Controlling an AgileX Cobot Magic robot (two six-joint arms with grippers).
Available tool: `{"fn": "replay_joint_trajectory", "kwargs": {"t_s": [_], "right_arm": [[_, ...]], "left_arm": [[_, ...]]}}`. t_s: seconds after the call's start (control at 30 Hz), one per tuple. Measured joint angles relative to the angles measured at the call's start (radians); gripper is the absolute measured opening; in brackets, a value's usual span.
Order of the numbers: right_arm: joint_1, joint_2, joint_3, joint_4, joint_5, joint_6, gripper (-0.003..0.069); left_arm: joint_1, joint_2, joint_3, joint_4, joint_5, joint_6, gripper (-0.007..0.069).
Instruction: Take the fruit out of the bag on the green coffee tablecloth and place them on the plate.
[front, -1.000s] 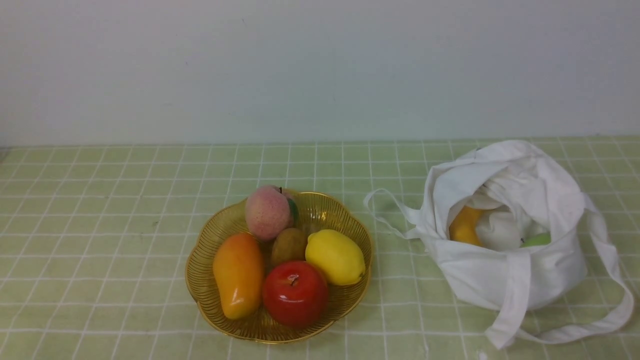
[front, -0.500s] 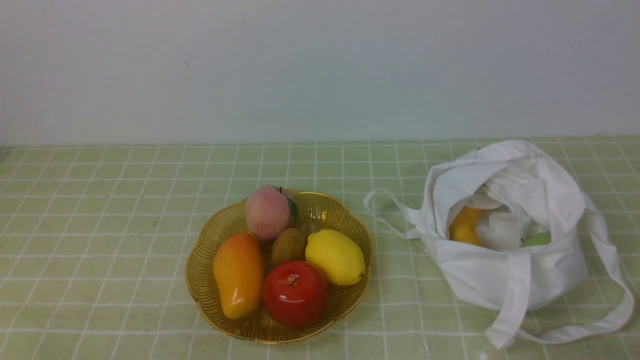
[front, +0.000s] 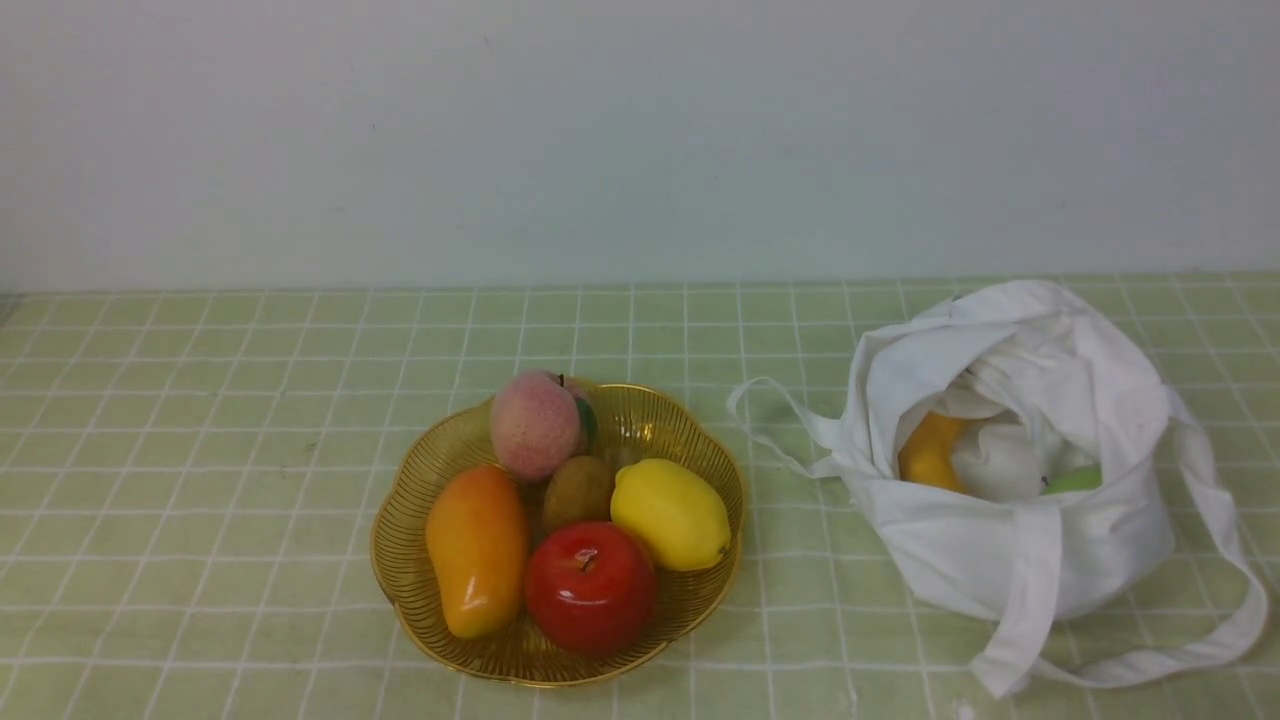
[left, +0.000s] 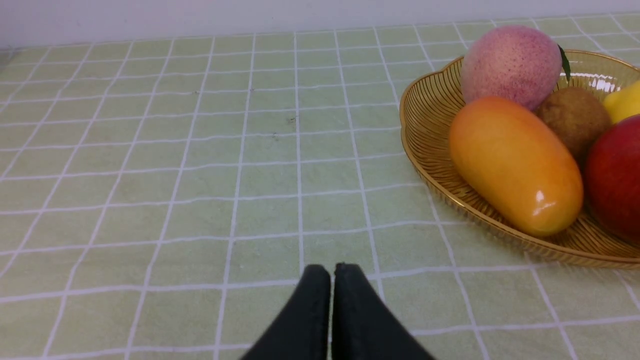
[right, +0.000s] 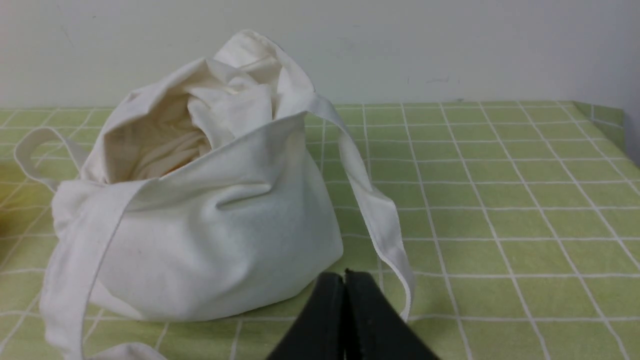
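Observation:
The white bag slumps at the right of the green coffee tablecloth, mouth open. Inside it show an orange-yellow fruit and a sliver of a light green fruit. The amber plate sits mid-table and holds the pink peach among other fruit. Neither arm appears in the front view. My left gripper is shut and empty over bare cloth, beside the plate. My right gripper is shut and empty, just in front of the bag, near its hanging strap.
The plate also holds an orange mango-like fruit, a brown kiwi, a yellow lemon and a red apple. One bag strap loops toward the plate, another trails at the front right. A pale wall stands behind.

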Motion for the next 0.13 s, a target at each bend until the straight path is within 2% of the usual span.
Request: {"fn": "replay_joint_trajectory", "kwargs": {"t_s": [0.13], "right_arm": [[0.0,0.0,0.0,0.0,0.0,0.0,-0.0013]], "left_arm": [[0.0,0.0,0.0,0.0,0.0,0.0,-0.0008]]}}
